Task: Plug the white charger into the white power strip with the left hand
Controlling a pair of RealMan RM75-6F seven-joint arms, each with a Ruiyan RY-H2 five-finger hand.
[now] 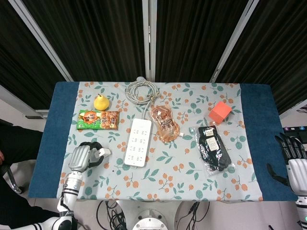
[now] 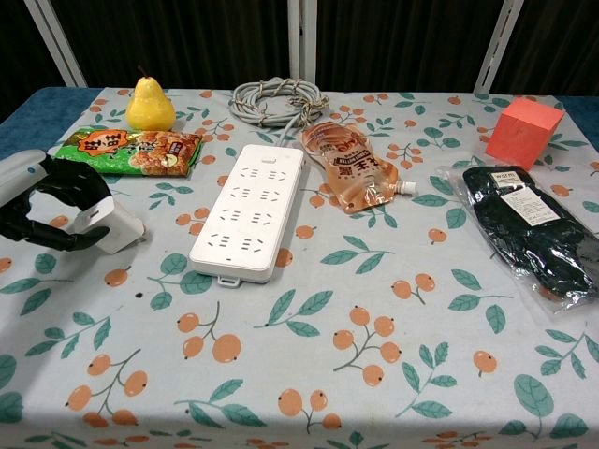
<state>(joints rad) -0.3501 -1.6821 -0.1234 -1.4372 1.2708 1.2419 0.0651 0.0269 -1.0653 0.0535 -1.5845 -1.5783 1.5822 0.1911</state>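
The white power strip (image 1: 138, 142) (image 2: 248, 210) lies flat in the middle of the table, its sockets facing up. To its left, my left hand (image 1: 86, 155) (image 2: 51, 210) grips the white charger (image 1: 103, 152) (image 2: 114, 225), with dark fingers curled around it. The charger sits low on the cloth, about a hand's width from the strip's near left corner. My right hand (image 1: 292, 152) hovers at the table's far right edge with its fingers spread and nothing in it. The chest view does not show it.
A yellow pear (image 1: 100, 102) (image 2: 150, 104) and a snack packet (image 1: 98, 120) (image 2: 131, 150) lie behind my left hand. The strip's coiled cable (image 1: 140, 90) (image 2: 276, 99), an orange pouch (image 1: 165, 123) (image 2: 356, 166), a red box (image 1: 219, 112) (image 2: 522, 132) and bagged black gloves (image 1: 213, 147) (image 2: 533, 229) lie further right.
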